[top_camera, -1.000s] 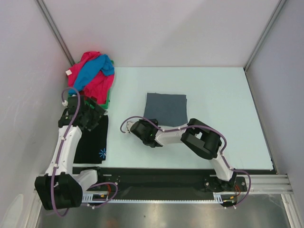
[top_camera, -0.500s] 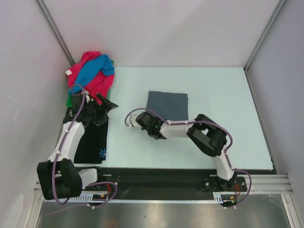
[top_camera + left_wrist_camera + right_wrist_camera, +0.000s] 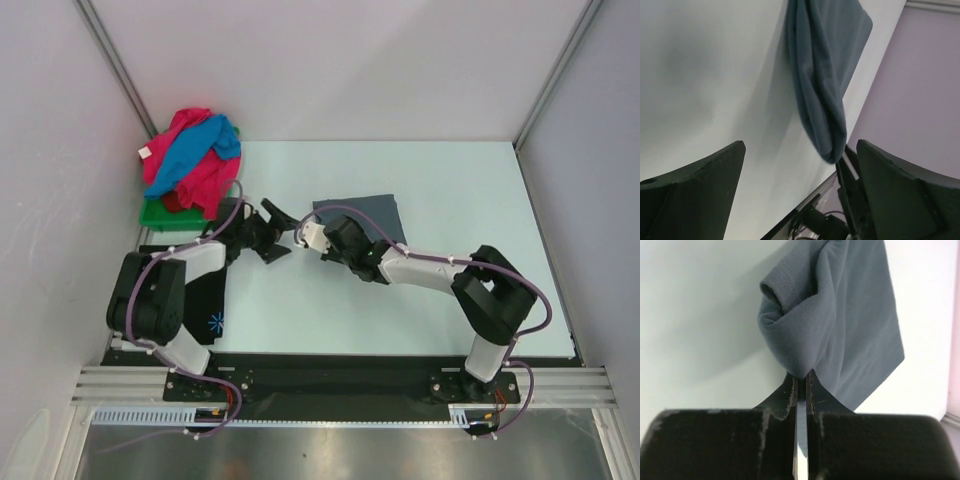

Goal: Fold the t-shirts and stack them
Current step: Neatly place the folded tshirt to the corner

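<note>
The slate-grey t-shirt [image 3: 368, 218] lies folded at the table's middle. My right gripper [image 3: 318, 234] is shut on its near-left corner; in the right wrist view the jaws [image 3: 801, 374] pinch a bunched fold of the grey cloth [image 3: 840, 315]. Just to the left, my left gripper [image 3: 280, 236] stands open. In its wrist view the grey t-shirt [image 3: 825, 65] hangs ahead, its corner near the right finger [image 3: 900, 190], with nothing between the fingers. The black t-shirt [image 3: 205, 292] with a blue-white print lies flat at the near left. Pink and blue t-shirts [image 3: 190, 155] are heaped at the back left.
The pink and blue heap sits on a green tray [image 3: 157, 213] against the left wall. Purple cables loop off both arms. Walls close in the table on the left, back and right. A black rail [image 3: 330, 375] runs along the near edge.
The left arm swung right, off the black t-shirt toward the grey one, and its jaws opened wide. The right gripper shut on the grey t-shirt's corner and moved back and to the right.
</note>
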You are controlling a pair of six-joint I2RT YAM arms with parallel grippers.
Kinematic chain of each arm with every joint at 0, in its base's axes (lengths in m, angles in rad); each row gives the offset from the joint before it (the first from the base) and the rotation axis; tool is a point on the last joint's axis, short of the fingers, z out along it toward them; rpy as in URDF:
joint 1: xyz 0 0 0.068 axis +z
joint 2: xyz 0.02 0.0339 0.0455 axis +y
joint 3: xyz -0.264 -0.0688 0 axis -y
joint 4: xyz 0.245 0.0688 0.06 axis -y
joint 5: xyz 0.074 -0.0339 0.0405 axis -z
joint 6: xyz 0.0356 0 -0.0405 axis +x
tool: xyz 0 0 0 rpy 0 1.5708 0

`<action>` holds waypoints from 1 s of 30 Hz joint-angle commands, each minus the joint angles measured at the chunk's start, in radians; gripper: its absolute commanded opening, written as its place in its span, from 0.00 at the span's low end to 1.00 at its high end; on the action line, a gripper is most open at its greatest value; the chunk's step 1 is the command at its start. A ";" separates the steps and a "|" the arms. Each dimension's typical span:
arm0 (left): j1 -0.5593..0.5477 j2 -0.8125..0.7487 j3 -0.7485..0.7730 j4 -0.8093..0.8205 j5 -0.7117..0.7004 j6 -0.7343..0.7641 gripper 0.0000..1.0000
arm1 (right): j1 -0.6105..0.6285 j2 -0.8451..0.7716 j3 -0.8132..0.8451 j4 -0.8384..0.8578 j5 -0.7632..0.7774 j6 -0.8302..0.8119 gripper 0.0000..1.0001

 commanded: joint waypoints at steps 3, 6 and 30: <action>-0.089 0.162 0.071 0.307 -0.059 -0.235 1.00 | -0.036 -0.092 -0.024 0.024 -0.080 0.023 0.00; -0.135 0.253 0.158 0.280 -0.082 -0.267 1.00 | -0.053 -0.119 -0.041 0.040 -0.097 0.027 0.00; -0.195 0.574 0.351 0.414 -0.162 -0.407 0.44 | -0.047 -0.267 -0.139 0.051 -0.132 0.139 0.01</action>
